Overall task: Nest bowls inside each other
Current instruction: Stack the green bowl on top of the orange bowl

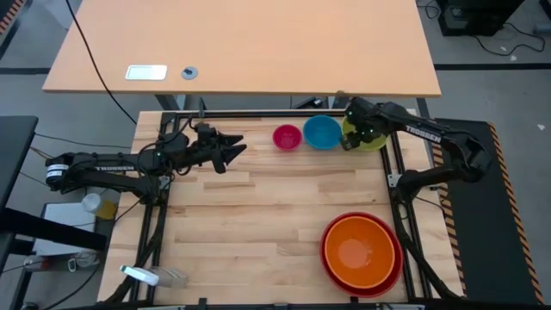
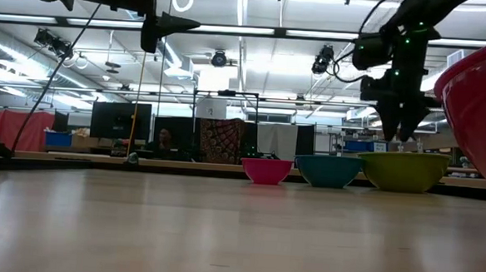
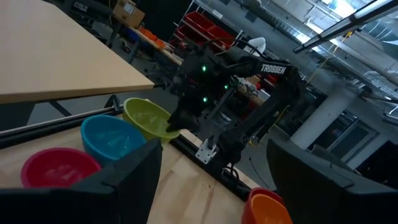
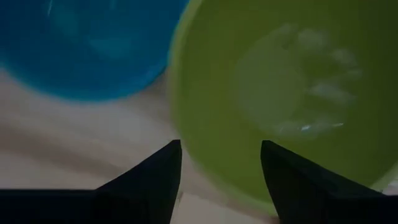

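Overhead, right hand [image 1: 350, 142] open astride yellow-green bowl [image 1: 372, 140] rim on wood table [image 1: 258, 215]; left hand [image 1: 237, 149] open.

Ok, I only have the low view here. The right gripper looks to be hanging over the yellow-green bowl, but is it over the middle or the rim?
Observer: Over the rim. In the right wrist view the right gripper is open, with the near rim of the yellow-green bowl between its fingers.
Operator: Is the blue bowl touching it?
Observer: From above, the blue bowl sits right against it; I can't make out a gap.
Operator: That red wall at my right edge, is anything in it?
Observer: Yes, the orange bowl is already nested inside the red bowl.
Operator: And the left arm?
Observer: The left gripper is open, in the air left of the magenta-pink bowl.
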You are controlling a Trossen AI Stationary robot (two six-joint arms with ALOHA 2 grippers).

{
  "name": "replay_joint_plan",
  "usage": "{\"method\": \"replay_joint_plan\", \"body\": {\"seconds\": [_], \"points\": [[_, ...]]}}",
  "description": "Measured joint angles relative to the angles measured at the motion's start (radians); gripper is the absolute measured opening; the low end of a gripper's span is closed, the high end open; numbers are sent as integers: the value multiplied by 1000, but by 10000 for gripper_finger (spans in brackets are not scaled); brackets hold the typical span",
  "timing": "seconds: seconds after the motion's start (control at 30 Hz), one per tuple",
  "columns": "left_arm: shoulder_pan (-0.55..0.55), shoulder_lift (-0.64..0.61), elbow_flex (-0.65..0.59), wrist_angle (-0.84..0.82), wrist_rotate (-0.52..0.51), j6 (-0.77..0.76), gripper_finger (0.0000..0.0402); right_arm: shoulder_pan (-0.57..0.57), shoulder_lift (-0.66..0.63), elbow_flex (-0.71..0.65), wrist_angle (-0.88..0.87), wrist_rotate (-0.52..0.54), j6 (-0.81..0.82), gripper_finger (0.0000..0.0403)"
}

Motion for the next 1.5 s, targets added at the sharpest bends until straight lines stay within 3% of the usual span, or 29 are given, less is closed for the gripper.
{"method": "replay_joint_plan", "body": {"seconds": [0.27,0.5,0.77,1.3,1.5], "points": [[0,0,0,-3,0,0,293,128,117,124,-107,87,-129,215],[0,0,0,-14,0,0,293,92,243,226,-181,99,-275,219],[0,0,0,-16,1,-1,293,58,389,232,-260,128,-318,209],[0,0,0,-17,1,-11,293,46,411,223,-236,36,-348,187],[0,0,0,-20,1,-23,293,52,410,208,-221,32,-344,134]]}}
